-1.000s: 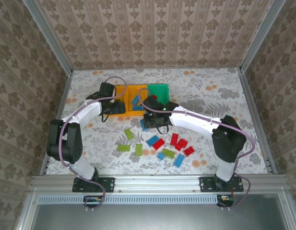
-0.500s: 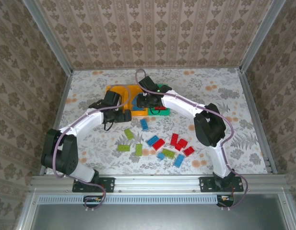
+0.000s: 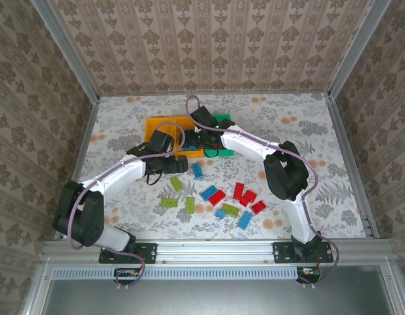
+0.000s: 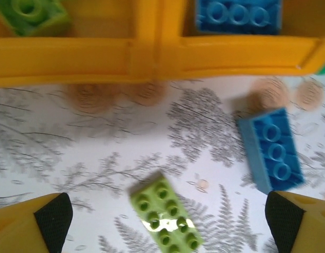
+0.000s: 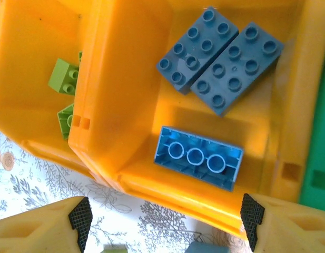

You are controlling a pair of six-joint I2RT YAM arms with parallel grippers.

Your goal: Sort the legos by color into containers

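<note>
The left gripper (image 4: 170,220) has its jaws spread wide and empty. A lime green brick (image 4: 165,221) lies on the table (image 4: 72,153) between the two fingertips, skewed to the line across them, and a loose blue brick (image 4: 271,150) sits near it to the right, not touching. This reads as the approach to a pick. The next move calls for moving right and lowering around the blue brick, probably with a small wrist turn so the pads meet its long sides squarely. The jaws then need to close without nudging the green neighbour and carry the brick to the middle orange bin, which already holds blue bricks. The right gripper (image 5: 166,216) is likewise spread and holds nothing. It hangs above the near wall of the middle orange bin (image 5: 125,79), where three blue bricks (image 5: 198,157) lie, one upside down. Its delivery looks complete, so it seems free to fetch another. The green bin (image 5: 317,158) stands just beside that bin on the right. From above, red bricks (image 3: 216,197) lie scattered with more blue and green ones on the table nearer the arms' bases, so much sorting remains.
</note>
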